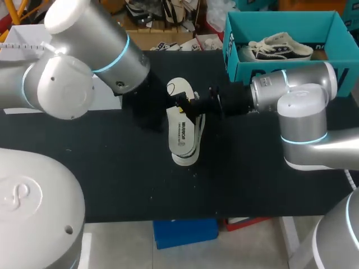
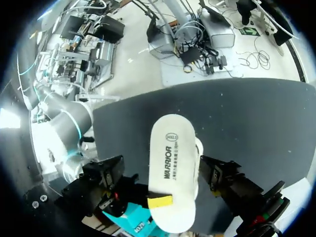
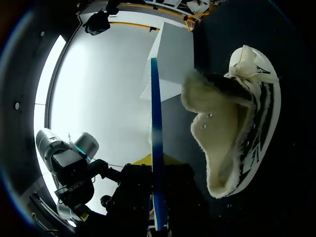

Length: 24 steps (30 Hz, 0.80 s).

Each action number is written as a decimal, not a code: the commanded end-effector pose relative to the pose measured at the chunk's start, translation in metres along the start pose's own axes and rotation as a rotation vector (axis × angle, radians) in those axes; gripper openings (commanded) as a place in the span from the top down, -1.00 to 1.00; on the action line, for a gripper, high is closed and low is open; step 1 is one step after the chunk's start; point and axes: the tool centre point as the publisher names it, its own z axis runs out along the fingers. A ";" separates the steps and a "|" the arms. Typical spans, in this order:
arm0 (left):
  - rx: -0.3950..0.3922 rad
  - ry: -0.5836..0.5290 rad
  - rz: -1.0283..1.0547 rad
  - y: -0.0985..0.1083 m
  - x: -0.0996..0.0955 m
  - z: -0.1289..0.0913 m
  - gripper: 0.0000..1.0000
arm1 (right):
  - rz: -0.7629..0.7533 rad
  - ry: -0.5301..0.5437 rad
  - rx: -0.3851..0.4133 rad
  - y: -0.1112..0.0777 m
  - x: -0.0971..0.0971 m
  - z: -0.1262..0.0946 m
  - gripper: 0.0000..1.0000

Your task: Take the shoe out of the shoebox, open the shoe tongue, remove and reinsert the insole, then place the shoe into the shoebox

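The white insole (image 1: 180,131) with dark print is pinched at its edge by my right gripper (image 1: 188,106), which is shut on it and holds it over the shoe (image 1: 186,157) lying on the black mat. In the right wrist view the insole (image 3: 157,143) shows edge-on in front of the right gripper (image 3: 154,165), and the fleece-lined shoe (image 3: 232,128) lies beside it with its opening gaping. In the left wrist view one yellow fingertip of my right gripper presses on the insole's face, short of its end. My left gripper (image 1: 147,105) is open just left of the insole, its black fingers (image 2: 224,177) on either side.
The teal shoebox (image 1: 263,73) stands at the back right with a second shoe (image 1: 280,47) inside. An open white box or lid lies at the back left, partly under my left arm.
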 end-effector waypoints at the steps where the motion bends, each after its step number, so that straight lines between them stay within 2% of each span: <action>1: -0.009 0.530 -0.003 -0.001 -0.004 -0.002 -1.00 | 0.000 0.000 -0.002 0.000 0.000 0.001 1.00; 10: -0.009 0.530 -0.003 -0.001 -0.004 -0.002 -1.00 | 0.000 0.000 -0.002 0.000 0.000 0.001 1.00; 17: -0.016 0.424 -0.047 -0.003 -0.011 0.003 -1.00 | 0.000 0.000 -0.002 0.000 0.000 0.001 1.00; 24: -0.032 0.387 -0.044 -0.004 -0.013 0.003 -1.00 | 0.000 0.000 -0.002 0.000 0.000 0.001 1.00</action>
